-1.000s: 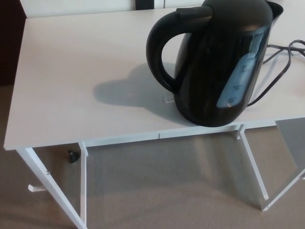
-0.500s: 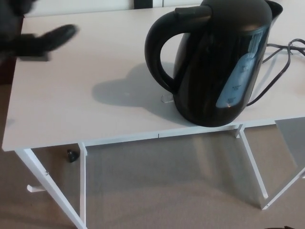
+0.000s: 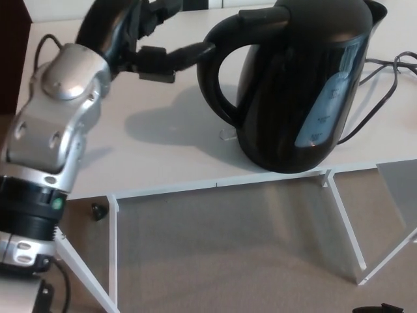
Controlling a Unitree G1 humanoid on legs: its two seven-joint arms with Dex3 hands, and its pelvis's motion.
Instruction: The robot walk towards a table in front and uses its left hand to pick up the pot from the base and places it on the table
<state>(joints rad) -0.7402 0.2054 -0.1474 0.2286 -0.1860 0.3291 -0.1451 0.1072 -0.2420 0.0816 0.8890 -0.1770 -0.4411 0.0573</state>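
Note:
A black electric kettle point(image 3: 293, 85), the pot, stands upright near the front edge of the white table point(image 3: 130, 150), its loop handle point(image 3: 210, 78) facing left. Its base is hidden beneath it. My left arm point(image 3: 55, 124), silver with a black hand point(image 3: 151, 44), comes in from the left over the table. The hand is open, its fingers apart, and one fingertip point(image 3: 195, 51) reaches the top of the handle. Nothing is held. Only the tip of my right hand shows, at the bottom right.
A black power cable point(image 3: 384, 78) loops on the table to the right of the kettle. White table legs point(image 3: 345, 228) stand on beige carpet below. A small clear clip point(image 3: 228, 135) lies by the kettle's left foot.
My left arm has swung in from the upper left edge and now stretches across the table, bringing the hand up to the kettle's handle. The kettle has not moved.

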